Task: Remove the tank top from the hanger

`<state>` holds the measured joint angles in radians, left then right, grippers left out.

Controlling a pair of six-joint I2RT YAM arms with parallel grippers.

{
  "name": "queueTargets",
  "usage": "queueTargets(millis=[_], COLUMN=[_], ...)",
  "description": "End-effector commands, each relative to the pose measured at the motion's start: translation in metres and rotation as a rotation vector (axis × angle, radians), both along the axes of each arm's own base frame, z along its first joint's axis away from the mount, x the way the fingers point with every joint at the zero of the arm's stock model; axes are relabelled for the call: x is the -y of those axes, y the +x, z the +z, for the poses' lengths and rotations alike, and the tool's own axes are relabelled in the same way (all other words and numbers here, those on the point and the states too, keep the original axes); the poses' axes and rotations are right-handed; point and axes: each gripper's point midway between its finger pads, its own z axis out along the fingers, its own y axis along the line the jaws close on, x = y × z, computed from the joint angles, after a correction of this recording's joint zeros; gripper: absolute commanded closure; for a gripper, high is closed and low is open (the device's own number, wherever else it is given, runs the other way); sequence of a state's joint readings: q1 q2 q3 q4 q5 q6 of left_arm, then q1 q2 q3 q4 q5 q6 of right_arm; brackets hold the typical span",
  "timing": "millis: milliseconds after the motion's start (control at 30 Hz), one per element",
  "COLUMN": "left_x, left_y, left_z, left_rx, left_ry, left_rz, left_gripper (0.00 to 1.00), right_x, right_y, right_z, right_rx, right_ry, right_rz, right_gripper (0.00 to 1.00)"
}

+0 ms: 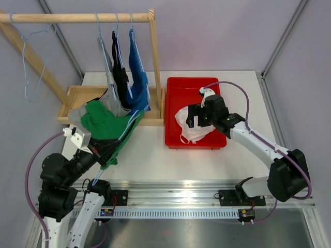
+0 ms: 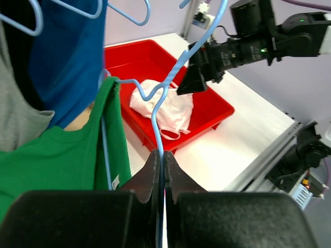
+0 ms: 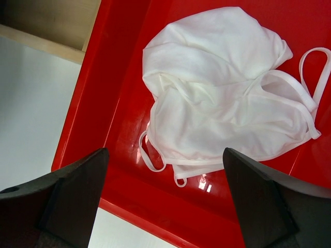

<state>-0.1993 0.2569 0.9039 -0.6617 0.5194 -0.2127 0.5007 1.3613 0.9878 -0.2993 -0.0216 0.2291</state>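
A: White worktop (image 1: 207, 163), wooden rack (image 1: 77, 18) at the far left. Where's the target?

B: Green tank top (image 1: 106, 121), held up in the air over the rack's base and the worktop. It sits on a pale blue wire hanger (image 2: 163, 98); 1 strap visibly loops over the wire's shoulder bend. The other shoulder is hidden.

A: Who has the hanger?

B: Left pincer (image 2: 162, 170), clenched tight on the wire's lower run, hook pointing up and away. Nothing grips the cloth itself.

A: And the other arm?

B: Right pincer (image 3: 163, 155), jaws spread wide and holding nothing, hanging over the red tray (image 1: 173, 139). A white tank top (image 3: 222, 93) lies crumpled in that tray. Well apart from the green one.

A: Hazards?

B: Several, by my reckoning. The wire is thin and round, so a tug on the fabric could spin or slide it between the left fingers. The strap could catch on the shoulder bend and stretch rather than slip off. A blue garment (image 1: 138, 77) hanging just beside the green one could get snagged or dragged by a wide grab. The right arm must also pass the rack's upright post, which invites a knock.
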Motion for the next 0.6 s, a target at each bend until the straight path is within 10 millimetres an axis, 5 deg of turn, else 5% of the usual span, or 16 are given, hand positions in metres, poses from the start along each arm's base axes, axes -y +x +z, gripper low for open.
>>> queueTargets(millis=[0,200,433,567], left_x=[0.014,0.037,0.04,0.038], left_y=[-0.026,-0.022,-0.005,0.014], left_z=[0.036,0.046,0.042,0.032], left_rx=[0.104,0.129,0.131,0.126], left_ry=[-0.057,-0.14,-0.142,-0.137], left_rz=[-0.127,-0.28,-0.275,-0.232], left_gripper=[1.0,1.0,1.0,1.0], right_x=[-0.006,-0.011,-0.023,-0.036], right_y=[0.005,-0.002,-0.011,-0.029], right_z=[0.016,0.033,0.048,0.089], right_rx=[0.057,0.109,0.135,0.225], right_ry=[0.04,0.089,0.165,0.299], right_rz=[0.032,0.072,0.13,0.208], right_gripper=[0.01,0.01,0.01,0.06])
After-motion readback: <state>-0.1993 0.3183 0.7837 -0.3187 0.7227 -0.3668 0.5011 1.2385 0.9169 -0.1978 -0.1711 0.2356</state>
